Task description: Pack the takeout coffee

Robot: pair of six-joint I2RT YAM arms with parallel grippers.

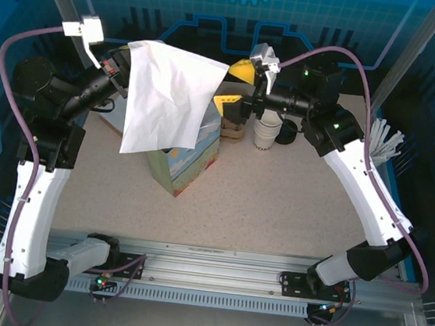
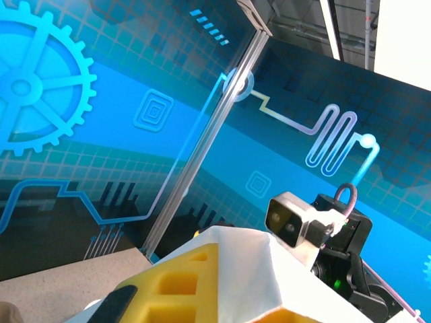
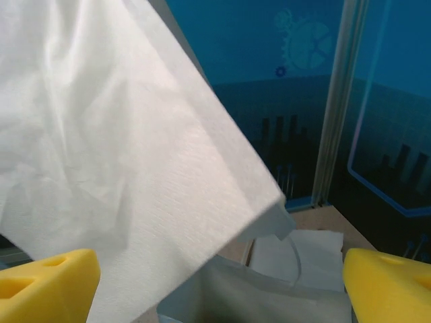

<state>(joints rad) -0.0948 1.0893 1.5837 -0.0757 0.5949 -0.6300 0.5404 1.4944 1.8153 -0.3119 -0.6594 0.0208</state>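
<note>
Early stage by my read: left tool clamped on the raised white bag, right tool jaws wide apart at its edge, takeout coffee apparently on the bench just under the right tool, beside the white cups — not yet bagged

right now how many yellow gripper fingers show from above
2, both on the right gripper: one at the white sheet's right corner, one just below. Others may hide behind it.

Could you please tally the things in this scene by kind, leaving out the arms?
White sheet: 1
Printed bag: 1
Stack of white cups: 1
Brown cup, partly hidden: 1
Black lid: 1
Bundle of white sticks: 1
White item lying by the printed bag: 1
Total: 7
</note>
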